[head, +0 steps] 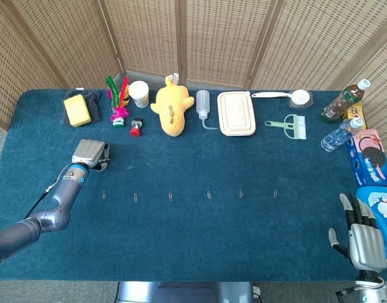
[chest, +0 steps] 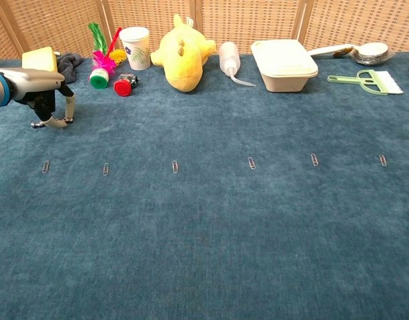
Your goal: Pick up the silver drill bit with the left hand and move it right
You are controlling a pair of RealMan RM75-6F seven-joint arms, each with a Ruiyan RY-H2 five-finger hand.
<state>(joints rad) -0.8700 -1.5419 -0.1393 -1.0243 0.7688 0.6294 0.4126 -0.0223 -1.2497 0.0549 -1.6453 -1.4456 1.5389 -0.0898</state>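
The silver drill bit (chest: 37,124) lies on the blue cloth at the far left; only its left end shows in the chest view, and the head view shows its right end at the fingertips. My left hand (head: 90,154) (chest: 43,89) hangs right over it, fingers (chest: 69,109) pointing down and apart, the tips down at the bit. No firm grip on it shows. My right hand (head: 363,237) hovers above the table's near right corner, fingers stretched out, holding nothing.
Along the back stand a yellow sponge (head: 77,108), a feather toy (head: 119,101), a red cap (chest: 123,86), a paper cup (head: 139,93), a yellow plush (head: 171,107), a squeeze bottle (head: 202,104), a lunch box (head: 236,113) and a green brush (head: 292,126). Several paper clips (head: 170,197) line the middle.
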